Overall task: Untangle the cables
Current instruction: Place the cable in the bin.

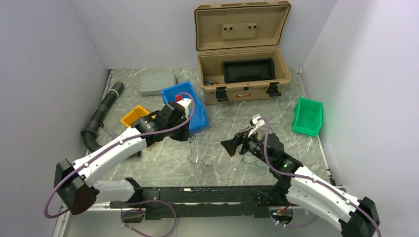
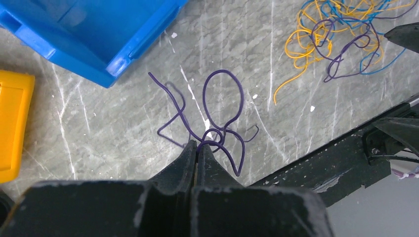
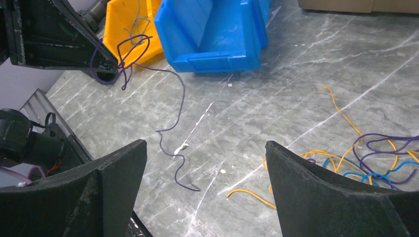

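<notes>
Overhead: left gripper [image 1: 189, 134] at centre left, just below blue plastic bin [image 1: 168, 95]; right gripper [image 1: 230, 146] at centre.

Left wrist: fingers pressed together at bottom centre, pinching thin purple wire strand [image 2: 223, 71]; tangle of blue, purple, yellow and orange cables [image 2: 336, 34] at upper right.

Right wrist: jaws spread wide, holding nothing; tangle at lower right.

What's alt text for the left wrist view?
Left pincer shut on a thin purple wire looping over a grey marbled tabletop. Blue plastic bin upper left, yellow plastic bin at left edge, tangle of orange, blue and purple wires upper right.
</notes>
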Tool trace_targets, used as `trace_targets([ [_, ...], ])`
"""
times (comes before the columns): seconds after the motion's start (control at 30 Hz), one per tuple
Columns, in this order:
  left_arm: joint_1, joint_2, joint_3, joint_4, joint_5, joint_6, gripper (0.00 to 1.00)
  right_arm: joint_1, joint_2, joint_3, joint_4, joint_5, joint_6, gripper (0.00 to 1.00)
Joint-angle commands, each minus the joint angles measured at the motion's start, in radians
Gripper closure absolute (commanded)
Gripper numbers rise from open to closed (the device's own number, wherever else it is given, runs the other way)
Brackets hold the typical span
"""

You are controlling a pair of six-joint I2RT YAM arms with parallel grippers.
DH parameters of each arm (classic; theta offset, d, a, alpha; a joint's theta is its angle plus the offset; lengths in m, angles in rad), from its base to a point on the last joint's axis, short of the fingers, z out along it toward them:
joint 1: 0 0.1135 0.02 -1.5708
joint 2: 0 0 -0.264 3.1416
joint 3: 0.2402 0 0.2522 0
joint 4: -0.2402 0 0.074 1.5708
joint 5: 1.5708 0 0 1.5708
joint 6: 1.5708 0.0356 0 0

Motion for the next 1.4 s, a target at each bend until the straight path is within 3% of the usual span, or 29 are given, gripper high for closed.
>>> trace_targets([
  [0.0,-0.004,-0.001,0.065,-0.024,0.027,0.041,1.0,-0.006,-0.051,0.002,-0.045,0.014,0.012,0.08],
  [0.27,-0.003,0.034,0.278,-0.12,0.024,0.106,1.0,-0.008,-0.082,0.023,-0.094,-0.035,-0.004,0.07],
  [0.4,-0.002,0.038,0.349,-0.131,0.125,0.133,1.0,-0.008,-0.039,0.03,-0.018,-0.235,-0.044,0.08],
  [0.57,-0.003,0.023,0.368,-0.118,0.21,0.154,1.0,-0.004,0.145,0.106,0.029,-0.397,-0.067,0.15],
  [0.9,-0.004,-0.013,0.386,-0.122,0.245,0.155,1.0,0.045,0.382,0.126,0.314,-0.463,-0.022,0.18],
  [1.17,-0.005,-0.013,0.416,-0.119,0.288,0.149,1.0,0.098,0.561,0.156,0.463,-0.423,-0.01,0.16],
  [1.23,-0.005,-0.014,0.419,-0.117,0.297,0.146,1.0,0.109,0.598,0.162,0.525,-0.43,0.006,0.22],
  [1.37,-0.006,-0.018,0.418,-0.102,0.294,0.142,1.0,0.146,0.655,0.241,0.464,-0.426,-0.014,0.63],
])
